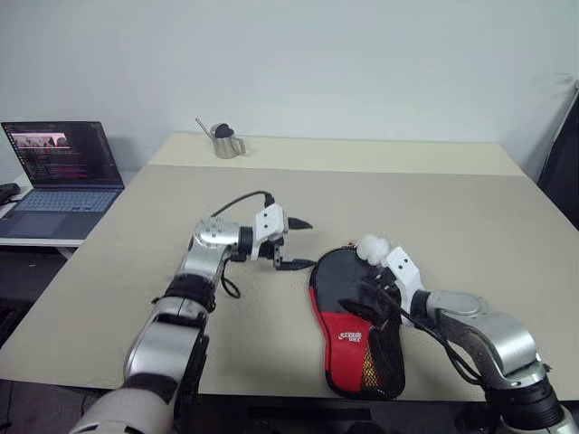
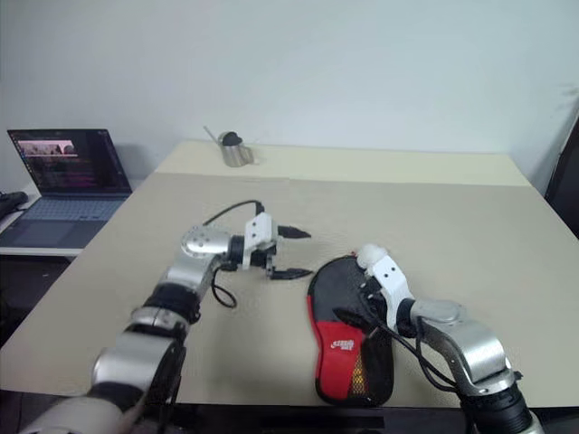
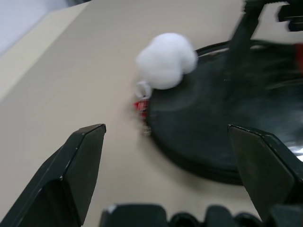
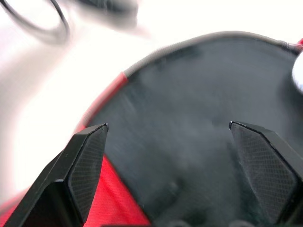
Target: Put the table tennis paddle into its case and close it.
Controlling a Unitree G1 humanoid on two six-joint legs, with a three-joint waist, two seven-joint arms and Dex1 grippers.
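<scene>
The case (image 1: 355,325) lies flat on the table (image 1: 470,217), close to the near edge. A white fluffy ball (image 3: 166,60) sits at its far end. The left gripper (image 1: 293,244) is wide open just beside the case, holding nothing. The right gripper (image 4: 168,156) is wide open too, right over the black part

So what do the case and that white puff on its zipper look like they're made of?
The case: smooth, leather-like synthetic by the look, slightly shiny black with a red panel and a mesh pocket. The white puff: fluffy, probably a fur or yarn pompom, with a fuzzy outline.
</scene>
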